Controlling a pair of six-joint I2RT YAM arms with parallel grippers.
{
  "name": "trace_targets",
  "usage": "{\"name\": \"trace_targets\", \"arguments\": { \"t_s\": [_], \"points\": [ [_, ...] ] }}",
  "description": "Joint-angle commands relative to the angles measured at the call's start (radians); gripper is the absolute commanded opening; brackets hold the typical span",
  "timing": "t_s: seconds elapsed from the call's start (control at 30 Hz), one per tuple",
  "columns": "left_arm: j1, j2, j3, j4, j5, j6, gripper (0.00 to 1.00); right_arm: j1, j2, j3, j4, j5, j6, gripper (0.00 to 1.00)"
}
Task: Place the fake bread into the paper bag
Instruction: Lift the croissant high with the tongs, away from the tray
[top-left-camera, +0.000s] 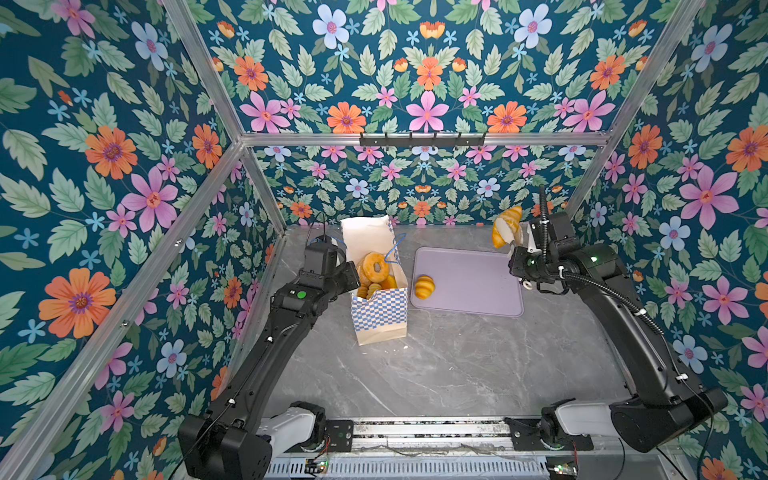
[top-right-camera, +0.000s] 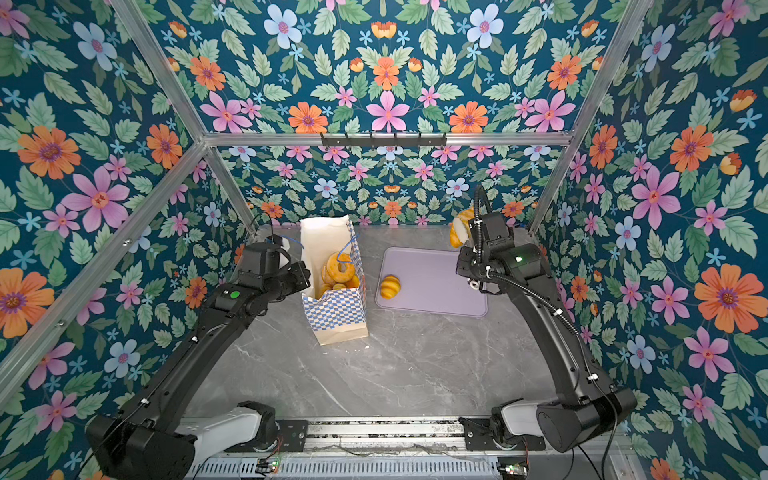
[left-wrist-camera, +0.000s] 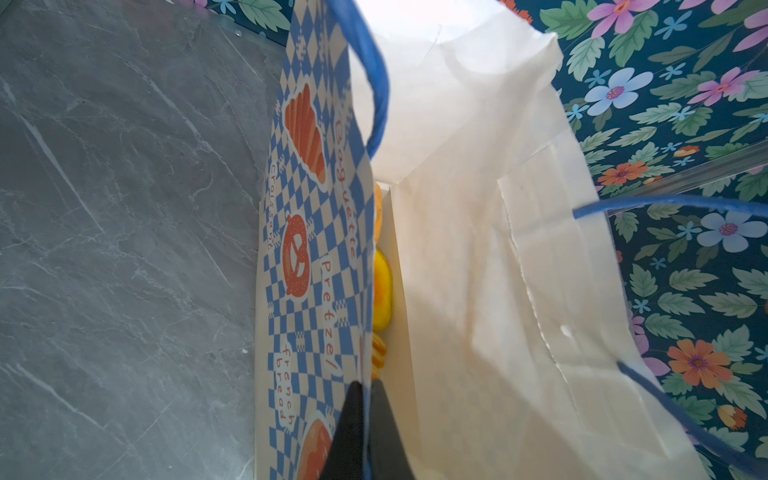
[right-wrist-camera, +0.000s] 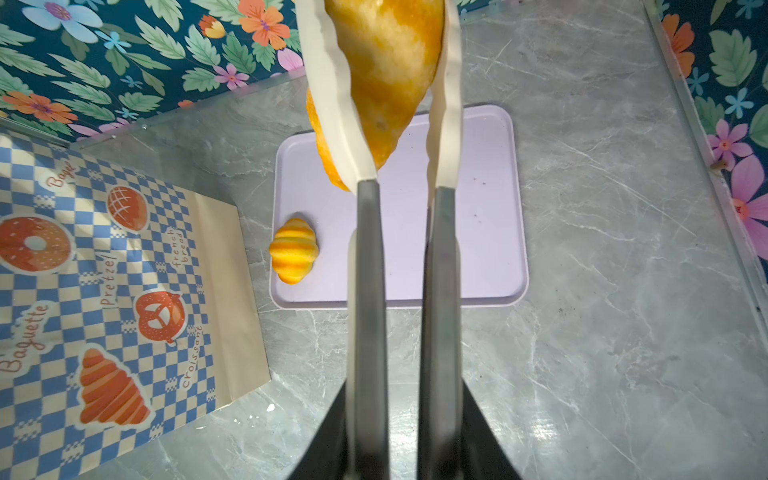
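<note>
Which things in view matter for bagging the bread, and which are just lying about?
In the job:
tall cream paper bag with blue checks, pinched by the left gripper;
glossy golden croissant, held by the right gripper;
small ridged golden bun, not yet bagged;
golden ring-shaped bread, already bagged.

Just lying about:
flat lilac tray;
black hook rail on the back frame.

The whole table (top-left-camera: 457, 374) was viewed from high over its near edge in both top views, facing the back wall (top-left-camera: 415, 183). The mouth of the bag (left-wrist-camera: 478, 249) was seen close up by the left wrist camera. The tray (right-wrist-camera: 478, 208) and bag were shared by the right wrist and top views.
</note>
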Motion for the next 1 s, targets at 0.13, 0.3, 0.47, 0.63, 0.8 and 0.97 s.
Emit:
{"name": "trace_targets", "arguments": {
  "t_s": [0.13,0.3,0.47,0.63,0.8,0.97],
  "points": [
    [0.001,-0.002,0.001,-0.023,-0.010,0.008,0.05,0.001,-0.033,0.060,-0.015,0.016,-0.010,0.28],
    [0.001,-0.002,0.001,-0.023,-0.010,0.008,0.04,0.000,-0.053,0.099,-0.022,0.007,-0.010,0.28],
    [0.000,-0.002,0.003,-0.023,-0.011,0.008,0.04,0.001,-0.071,0.126,-0.024,-0.010,-0.004,0.28],
    [0.000,-0.006,0.002,-0.025,-0.011,0.008,0.04,0.001,-0.087,0.148,-0.022,-0.039,0.007,0.29],
    [0.001,-0.006,0.003,-0.023,-0.010,0.006,0.04,0.000,-0.100,0.158,-0.007,-0.093,0.023,0.28],
    [0.001,-0.006,0.002,-0.022,-0.010,0.004,0.04,0.000,-0.110,0.153,0.016,-0.153,0.045,0.28]
  ]
}}
